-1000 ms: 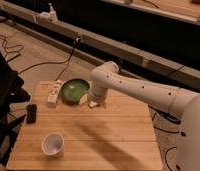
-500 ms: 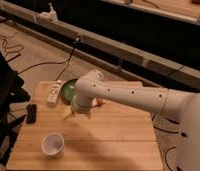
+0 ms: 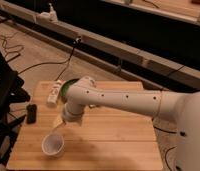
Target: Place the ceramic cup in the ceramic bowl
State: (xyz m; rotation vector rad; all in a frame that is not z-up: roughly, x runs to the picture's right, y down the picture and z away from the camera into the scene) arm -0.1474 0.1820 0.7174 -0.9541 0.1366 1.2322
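The white ceramic cup (image 3: 52, 145) stands upright on the wooden table (image 3: 113, 142) near its front left. My gripper (image 3: 59, 126) hangs at the end of the white arm just above and behind the cup, close to its rim. The green ceramic bowl (image 3: 67, 88) sits at the back left of the table; the arm's wrist covers most of it, so only its left edge shows.
A white-and-red block (image 3: 54, 93) lies left of the bowl. A small black object (image 3: 31, 113) lies at the table's left edge. A dark chair (image 3: 5, 95) stands left of the table. Cables run over the floor behind.
The arm has swung from the bowl at the back toward the front left. The gripper has come close above the cup. The cup has not moved.
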